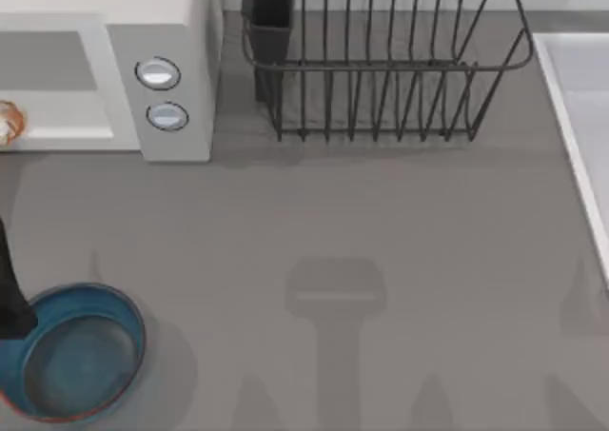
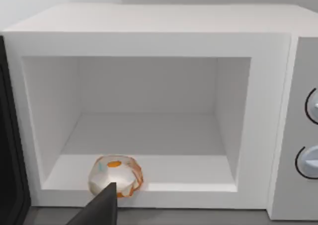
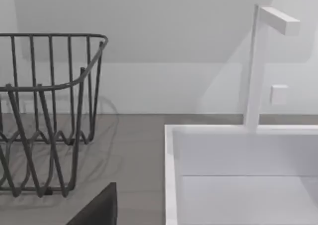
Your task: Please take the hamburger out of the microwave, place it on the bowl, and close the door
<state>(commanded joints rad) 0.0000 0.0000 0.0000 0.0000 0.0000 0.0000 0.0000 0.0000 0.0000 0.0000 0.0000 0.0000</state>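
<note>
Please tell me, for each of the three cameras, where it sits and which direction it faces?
Top view: above the table, looking down on microwave, bowl and dish rack.
Left wrist view: on the left arm, facing the open microwave; a dark fingertip nears the hamburger.
Right wrist view: on the right arm, facing dish rack and sink.
Shared: the hamburger appears in the top and left wrist views.

No readable text, labels, brands, numbers or signs found in any view. Microwave (image 1: 157, 60) front panel checked: two knobs (image 1: 158, 73), no markings or scale legible around them. Bowl (image 1: 71, 350), dish rack (image 1: 381, 60) and sink (image 3: 238, 175): no print seen.
</note>
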